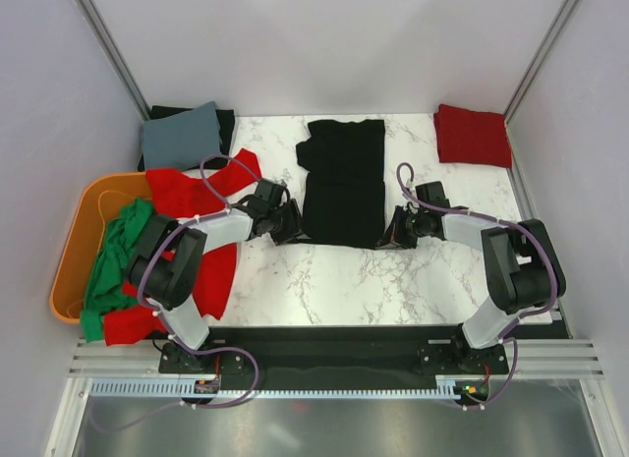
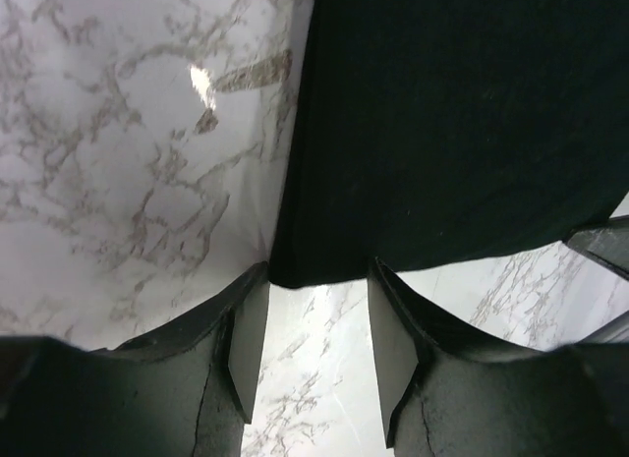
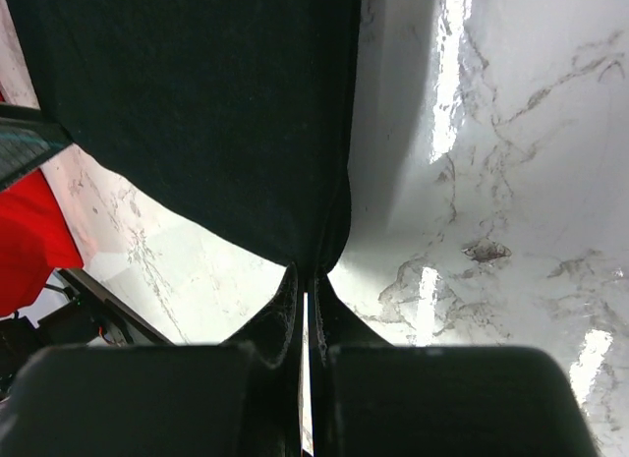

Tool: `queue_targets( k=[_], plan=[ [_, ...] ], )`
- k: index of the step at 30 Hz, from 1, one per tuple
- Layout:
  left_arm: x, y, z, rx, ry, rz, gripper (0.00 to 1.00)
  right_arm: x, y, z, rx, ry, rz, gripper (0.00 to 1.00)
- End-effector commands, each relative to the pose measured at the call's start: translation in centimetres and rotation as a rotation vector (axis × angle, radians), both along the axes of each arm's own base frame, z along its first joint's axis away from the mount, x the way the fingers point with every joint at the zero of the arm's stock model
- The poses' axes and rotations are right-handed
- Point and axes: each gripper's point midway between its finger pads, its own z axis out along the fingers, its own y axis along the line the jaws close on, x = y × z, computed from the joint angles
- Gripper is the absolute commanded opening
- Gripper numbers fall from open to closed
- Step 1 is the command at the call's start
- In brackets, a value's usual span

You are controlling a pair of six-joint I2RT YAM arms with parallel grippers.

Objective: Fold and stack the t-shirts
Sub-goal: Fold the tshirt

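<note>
T-shirt point(image 3: 197, 113) corner hidden inside right end effector point(image 3: 307, 280).

You see a matt black cloth t-shirt point(image 1: 342, 182) on a smooth, glossy marble-look tabletop point(image 1: 324, 280) that glints with light, a smooth orange plastic tub point(image 1: 67, 265), and matt dark plastic-looking fingers point(image 2: 413, 359) on the left gripper point(image 2: 319, 277).

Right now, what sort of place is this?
Probably a robot test booth: plain white walls around a marbled table, left arm and right arm bolted at its edge, shirts heaped in an orange tub.
</note>
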Motion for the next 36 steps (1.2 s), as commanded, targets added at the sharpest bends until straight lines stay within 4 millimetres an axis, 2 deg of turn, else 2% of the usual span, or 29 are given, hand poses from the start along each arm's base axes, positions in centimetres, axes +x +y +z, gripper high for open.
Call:
queue_targets(
  k=[1, 6, 9, 14, 18, 19, 20, 23, 24, 25, 26, 27, 28, 29, 30, 31, 32, 33, 36],
  plan=[
    [1.8, -0.1, -0.7, 0.047, -0.066, -0.02, 0.52, 0.4, 0.7, 0.5, 0.043, -0.028, 0.046, 0.0],
    [2.5, 0.3, -0.9, 0.07, -0.1, -0.006, 0.47, 0.4, 0.2, 0.2, 0.047, -0.01, 0.039, 0.0],
    [2.4, 0.1, -0.9, 0.054, -0.102, -0.019, 0.33, 0.4, 0.1, 0.1, 0.05, -0.001, 0.036, 0.0],
    [1.5, -0.5, 0.5, 0.008, -0.119, -0.031, 0.03, 0.4, 0.3, 0.6, 0.073, 0.009, 0.026, 0.0],
    [-0.3, -0.7, 2.4, -0.02, -0.111, -0.006, 0.02, -0.5, 1.0, 2.1, 0.137, 0.035, -0.002, 0.0],
    [-1.0, -0.7, 2.4, -0.019, -0.091, 0.005, 0.02, -0.7, 1.1, 3.1, 0.154, 0.022, -0.008, 0.0],
    [-2.0, -1.1, 3.7, -0.031, -0.1, -0.009, 0.02, -1.1, 1.2, 3.6, 0.169, 0.023, -0.011, 0.0],
    [-4.8, -2.1, 5.0, -0.056, -0.082, -0.028, 0.02, -2.8, 0.9, 5.2, 0.181, 0.024, -0.041, 0.0],
    [-5.9, -2.2, 6.2, -0.076, -0.085, -0.031, 0.02, -4.0, 0.6, 5.0, 0.17, 0.057, -0.051, 0.0],
    [-6.8, -2.5, 6.6, -0.098, -0.064, -0.02, 0.02, -4.6, 0.5, 6.3, 0.178, 0.027, -0.057, 0.0],
    [-8.4, -3.2, 7.1, -0.107, -0.055, -0.048, 0.02, -5.3, 0.4, 6.7, 0.177, 0.03, -0.059, 0.0],
    [-9.4, -3.2, 8.3, -0.118, -0.068, -0.048, 0.02, -6.8, 0.2, 6.6, 0.173, 0.063, -0.062, 0.0],
    [-10.4, -3.3, 8.5, -0.125, -0.049, -0.04, 0.02, -7.5, 0.1, 8.0, 0.187, 0.033, -0.066, 0.0],
    [-12.0, -3.9, 9.0, -0.134, -0.046, -0.07, 0.02, -8.3, -0.1, 8.3, 0.187, 0.038, -0.068, 0.0],
    [-12.9, -3.9, 9.3, -0.138, -0.043, -0.071, 0.02, -9.9, -0.2, 9.3, 0.186, 0.039, -0.064, 0.0],
    [-14.6, -3.9, 10.3, -0.162, -0.03, -0.075, 0.02, -10.5, -0.5, 9.5, 0.172, 0.037, -0.065, 0.0],
    [-15.4, -3.8, 10.7, -0.173, -0.025, -0.076, 0.02, -11.2, -0.7, 10.1, 0.162, 0.032, -0.065, 0.0],
    [-16.1, -3.6, 11.1, -0.181, -0.02, -0.07, 0.02, -12.8, -1.0, 10.7, 0.151, 0.04, -0.063, 0.0],
    [-18.8, -2.4, 13.6, -0.242, -0.004, -0.049, 0.02, -15.2, -2.0, 12.4, 0.124, 0.019, -0.083, 0.0]
  ],
)
